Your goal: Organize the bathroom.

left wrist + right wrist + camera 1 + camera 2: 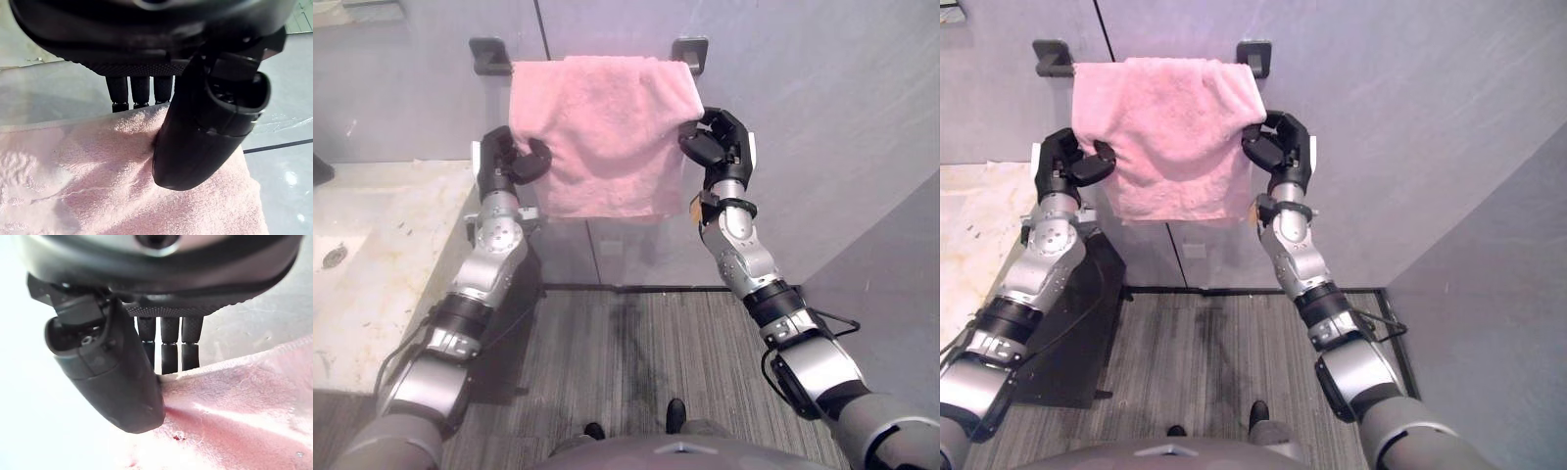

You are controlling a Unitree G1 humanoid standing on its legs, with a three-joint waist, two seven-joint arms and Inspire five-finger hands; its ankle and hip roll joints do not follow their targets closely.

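A pink towel (pixel 602 137) hangs folded over a wall rail between two dark brackets (pixel 489 54) (pixel 692 51). My left hand (pixel 504 162) is at the towel's left edge, about halfway down. In the left wrist view its thumb (pixel 205 127) presses the pink towel (pixel 98 196) against the fingers behind it. My right hand (pixel 720 142) is at the right edge, slightly higher. In the right wrist view its thumb (pixel 107 372) pinches the towel's hem (pixel 244 416) against the fingers. The towel sags in creases between my hands, its lower edge level.
A pale stone counter (pixel 382 294) with a sink drain (pixel 335 257) lies at the left. A dark cabinet (pixel 1077 323) stands under the counter against the grey wall. Striped grey floor (pixel 636 362) runs below the towel.
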